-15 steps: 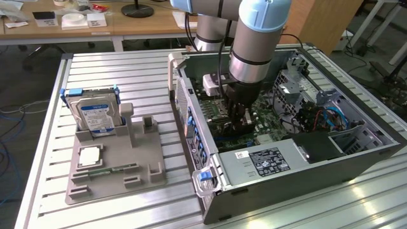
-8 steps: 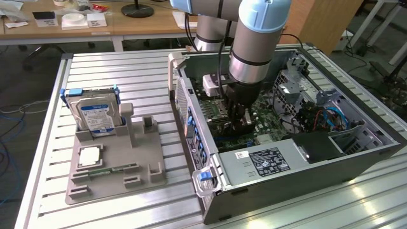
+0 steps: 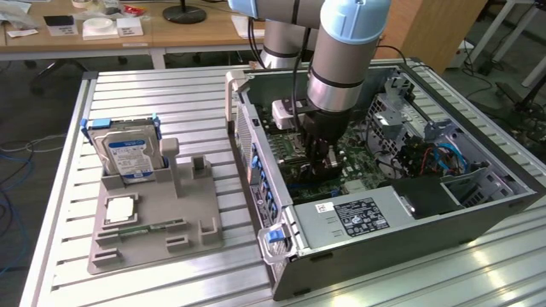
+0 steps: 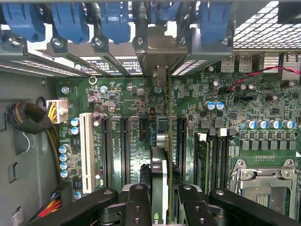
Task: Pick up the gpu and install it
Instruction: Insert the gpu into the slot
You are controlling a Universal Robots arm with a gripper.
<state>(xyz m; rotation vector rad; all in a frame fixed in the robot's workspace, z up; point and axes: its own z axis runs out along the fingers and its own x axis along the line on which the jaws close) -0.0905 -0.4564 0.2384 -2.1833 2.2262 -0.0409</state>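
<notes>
While the gripper (image 4: 160, 200) pinches the gpu (image 4: 159, 174) edge-on deep inside the computer case (image 3: 477, 211), installing is under way; seating calls for lining its edge over the motherboard (image 4: 127, 99) slot.

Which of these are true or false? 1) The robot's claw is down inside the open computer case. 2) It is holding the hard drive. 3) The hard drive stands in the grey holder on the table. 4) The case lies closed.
1) True: the gripper is inside the computer case, over the motherboard.
2) False: it grips the gpu, held edge-on.
3) True: the hard drive stands upright in the grey holder.
4) False: the case is open, its inside exposed.
</notes>
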